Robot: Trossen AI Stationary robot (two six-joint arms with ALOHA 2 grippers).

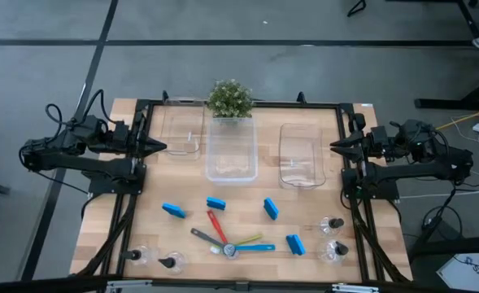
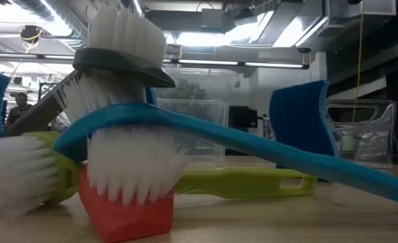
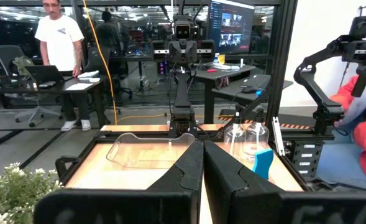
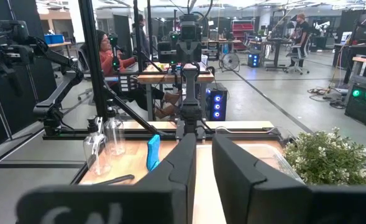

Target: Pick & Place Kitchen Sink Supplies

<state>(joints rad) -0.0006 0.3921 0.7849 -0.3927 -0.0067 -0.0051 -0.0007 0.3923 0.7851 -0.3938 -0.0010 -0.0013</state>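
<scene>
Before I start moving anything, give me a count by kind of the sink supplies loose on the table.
Blue sponges: 4
Clear pump bottles: 4
Long-handled brushes: 4 (red, blue, yellow-green, grey)
Total: 12

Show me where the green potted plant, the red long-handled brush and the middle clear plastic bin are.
Green potted plant (image 1: 229, 98): high view, centre of the foliage.
Red long-handled brush (image 1: 216, 227): high view, middle of the handle.
Middle clear plastic bin (image 1: 232, 175): high view, front wall.
</scene>
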